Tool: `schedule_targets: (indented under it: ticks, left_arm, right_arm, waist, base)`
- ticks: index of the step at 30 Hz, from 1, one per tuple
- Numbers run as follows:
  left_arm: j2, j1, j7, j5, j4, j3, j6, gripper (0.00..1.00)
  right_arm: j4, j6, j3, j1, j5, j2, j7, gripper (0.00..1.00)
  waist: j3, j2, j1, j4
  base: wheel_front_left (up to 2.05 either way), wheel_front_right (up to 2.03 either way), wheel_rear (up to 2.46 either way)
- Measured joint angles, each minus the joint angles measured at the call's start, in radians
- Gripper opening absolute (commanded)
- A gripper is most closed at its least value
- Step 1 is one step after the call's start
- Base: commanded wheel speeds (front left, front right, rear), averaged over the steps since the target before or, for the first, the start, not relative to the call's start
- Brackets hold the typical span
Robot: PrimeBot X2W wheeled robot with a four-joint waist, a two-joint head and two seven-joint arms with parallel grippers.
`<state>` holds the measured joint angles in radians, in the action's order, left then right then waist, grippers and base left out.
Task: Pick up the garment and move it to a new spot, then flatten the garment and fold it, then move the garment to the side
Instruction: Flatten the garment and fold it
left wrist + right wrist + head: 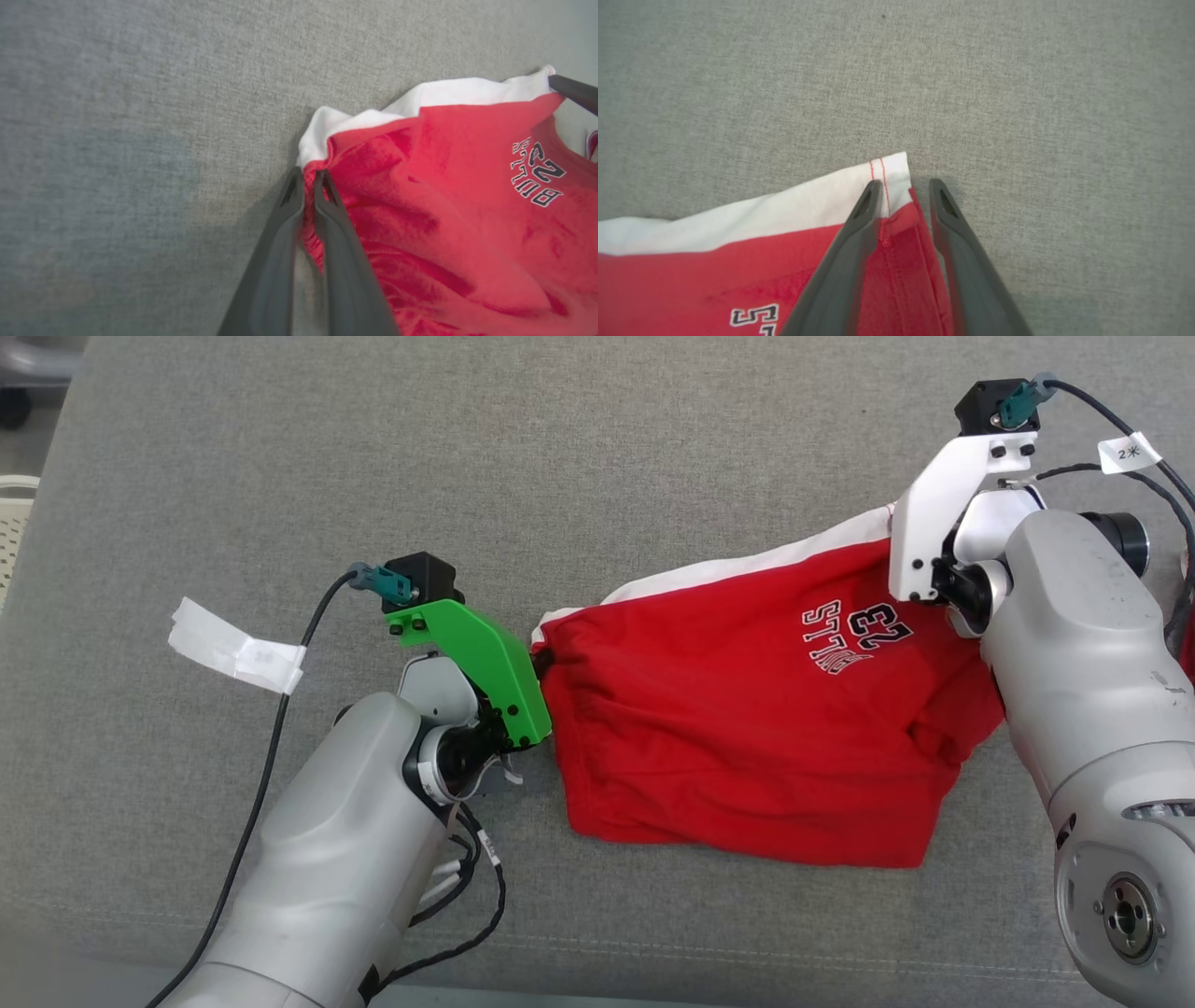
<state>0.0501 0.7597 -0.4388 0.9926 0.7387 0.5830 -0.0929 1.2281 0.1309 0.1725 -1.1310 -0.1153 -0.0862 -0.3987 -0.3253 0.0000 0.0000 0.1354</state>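
A red garment [747, 709] with a white side stripe and dark lettering lies rumpled on the grey cloth surface [560, 476]. My left gripper [306, 175] is shut on the garment [444, 210] at its gathered left corner, with red cloth pinched between the fingertips. In the head view that gripper [540, 663] sits under its green mount at the garment's left edge. My right gripper [906, 186] is open and straddles the far right hem corner of the garment [738, 261]. Its left finger rests on the white stripe and its right finger on the grey surface beside the cloth.
A cable with a white tape tag [238, 649] trails off the left wrist. Another tagged cable [1130, 453] loops behind the right wrist. A pale slatted object [14, 523] sits past the surface's left edge. A stitched seam [653, 947] runs near the front edge.
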Motion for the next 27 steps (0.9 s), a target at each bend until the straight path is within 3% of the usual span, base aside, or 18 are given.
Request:
schedule_targets:
  ticks: [3,7,10,12,27]
  left_arm:
    - [0.000,0.011,0.002,0.002,0.002,0.008,-0.004,0.00]
    - [0.000,0.020,0.009,0.010,0.004,0.021,-0.004,0.00]
    - [0.000,0.030,0.011,0.019,0.006,0.029,-0.004,0.00]
    - [-0.001,0.035,0.018,0.022,0.009,0.031,-0.004,0.00]
    - [0.013,0.086,0.179,0.027,0.025,-0.012,0.033,0.00]
  right_arm:
    - [0.005,0.000,0.014,-0.002,-0.011,0.002,0.005,0.60]
    - [0.009,0.000,0.035,-0.007,-0.024,0.001,0.006,0.56]
    - [0.013,0.000,0.053,-0.014,-0.028,0.001,0.006,0.28]
    - [0.015,0.000,0.062,-0.021,-0.030,0.005,0.005,0.00]
    - [0.018,0.000,0.031,-0.064,-0.018,0.017,0.156,0.00]
  waist:
    - [-0.011,0.0000,0.0000,0.003]
    - [-0.023,0.0000,0.0000,0.008]
    - [-0.031,0.0000,0.0000,0.012]
    - [-0.035,0.0000,0.0000,0.012]
    - [0.021,0.0000,0.0000,-0.016]
  base:
    - [0.00,0.00,0.00]
    - [0.00,0.00,0.00]
    - [0.00,0.00,0.00]
    - [0.00,0.00,0.00]
    - [0.00,0.00,0.00]
